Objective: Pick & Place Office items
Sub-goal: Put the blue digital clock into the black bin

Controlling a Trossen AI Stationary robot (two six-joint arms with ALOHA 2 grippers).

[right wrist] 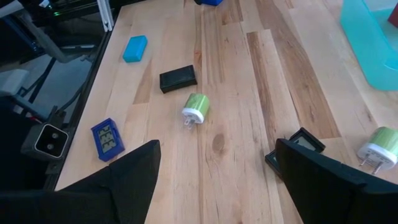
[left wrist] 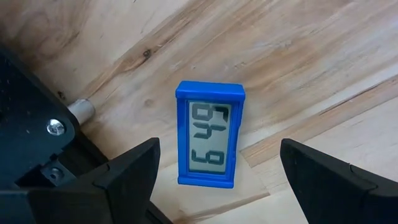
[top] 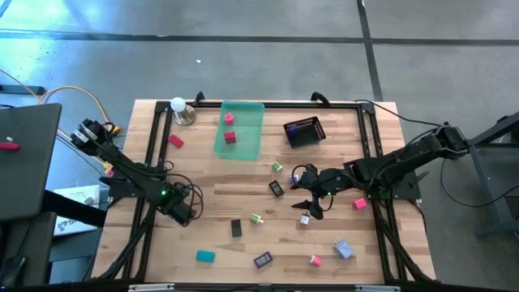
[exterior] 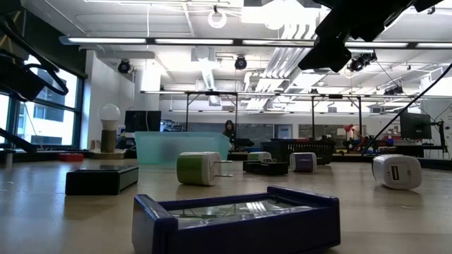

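While your left claw [left wrist: 217, 180] hangs spread over the blue clock [left wrist: 210, 134] near the surface's left edge, a skewed descent could knock it aside; right claw [top: 312, 199] spread, empty.

From overhead I look straight down on the whole table [top: 243, 195], with both arms reaching in from either side. My low camera sits at tabletop height, close behind a blue framed piece [exterior: 236, 219], facing level across the wood into the room beyond. The left wrist camera points nearly straight down, very near the surface, with a blue counter [left wrist: 210, 134] mid-picture. The right wrist camera sits higher and looks slantwise across the table, taking in a green-and-white plug [right wrist: 195, 108], which I think is the one near the table's middle overhead [top: 257, 218]. The translucent green tray [top: 242, 130] appears overhead, low [exterior: 180, 147], and at the right wrist's edge [right wrist: 373, 43].
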